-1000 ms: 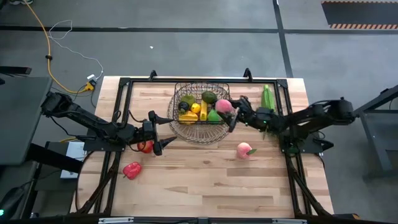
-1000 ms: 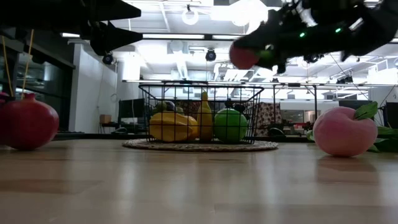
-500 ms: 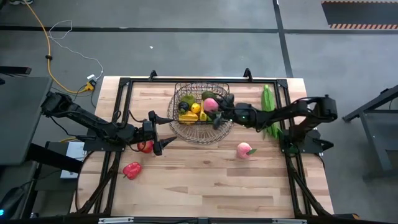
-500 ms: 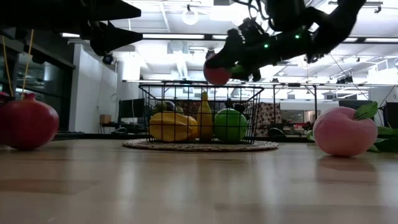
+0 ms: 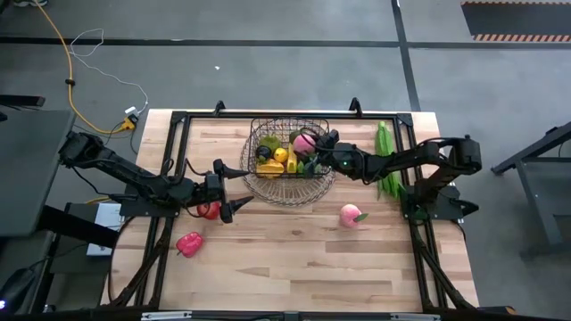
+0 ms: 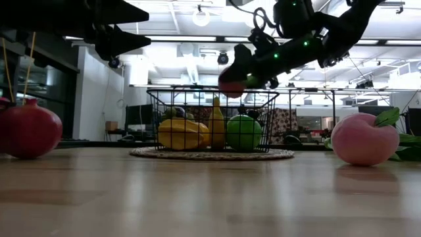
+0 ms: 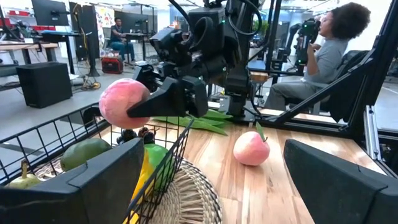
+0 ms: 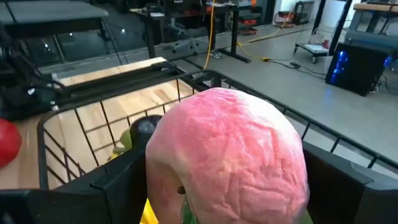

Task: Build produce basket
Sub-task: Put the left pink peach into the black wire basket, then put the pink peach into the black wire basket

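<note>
The basket (image 5: 287,150), a dark wire-grid tub on a paler woven mat, sits at twelve o'clock on the bench (image 5: 294,259) and already holds a yellow banana, a lemon, green fruit and dark grapes.

The right arm reaches across from three o'clock. Its right end effector (image 5: 310,147) is clamped on a pink peach (image 5: 303,143), held over the basket, just toward three o'clock of its middle; the low view shows the fruit level with the top wire, not yet inside. The drop point lies straight below and slightly toward nine o'clock of the end effector, so I judge the next move to be a short lowering and release. The peach is round, so no long axis matters.

The left arm waits at nine o'clock, its left end effector (image 5: 225,190) spread wide and empty, above a red pomegranate (image 5: 208,210).

Still on the bench: a long green husk (image 5: 384,143) at two o'clock, a second peach (image 5: 351,215) nearer the right arm, and a red pepper (image 5: 189,243) at eight o'clock, nearer the left.
</note>
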{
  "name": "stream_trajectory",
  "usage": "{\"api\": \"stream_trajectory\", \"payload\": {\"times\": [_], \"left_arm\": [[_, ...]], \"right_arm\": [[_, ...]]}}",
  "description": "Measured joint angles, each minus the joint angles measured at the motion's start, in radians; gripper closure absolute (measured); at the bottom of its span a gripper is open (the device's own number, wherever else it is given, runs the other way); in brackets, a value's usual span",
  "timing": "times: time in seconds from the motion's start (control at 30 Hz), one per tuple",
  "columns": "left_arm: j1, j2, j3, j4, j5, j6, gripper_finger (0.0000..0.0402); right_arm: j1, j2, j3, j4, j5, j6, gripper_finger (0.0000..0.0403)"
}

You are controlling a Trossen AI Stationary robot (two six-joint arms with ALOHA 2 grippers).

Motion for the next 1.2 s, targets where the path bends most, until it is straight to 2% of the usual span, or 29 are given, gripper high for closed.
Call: {"api": "stream_trajectory", "payload": {"times": [0.13, 0.3, 0.6, 0.77, 0.87, 1.07, 1.2], "left_arm": [[0.0, 0.0, 0.0, 0.0, 0.0, 0.0, 0.0025], [0.0, 0.0, 0.0, 0.0, -0.001, 0.0, 0.0025], [0.0, 0.0, 0.0, 0.0, -0.001, -0.007, 0.0025], [0.0, 0.0, 0.0, -0.001, -0.002, -0.005, 0.0025], [0.0, 0.0, 0.0, -0.001, -0.003, 0.003, 0.0025], [0.0, 0.0, 0.0, -0.002, -0.003, 0.003, 0.0025], [0.0, 0.0, 0.0, -0.004, -0.003, 0.002, 0.0025]], "right_arm": [[-0.004, 0.0, 0.0, -0.009, -0.039, 0.009, 0.0081], [-0.004, 0.021, 0.0, 0.012, -0.04, 0.013, 0.0078], [-0.021, 0.143, 0.0, 0.174, -0.045, 0.025, 0.0015], [-0.026, 0.142, 0.0, 0.164, -0.048, 0.022, 0.0006], [-0.021, 0.113, 0.0, 0.158, -0.07, -0.007, 0.0006], [0.001, -0.035, 0.0, -0.008, -0.264, -0.074, 0.0006], [0.045, -0.172, -0.077, -0.041, -0.288, -0.131, 0.0006]]}}
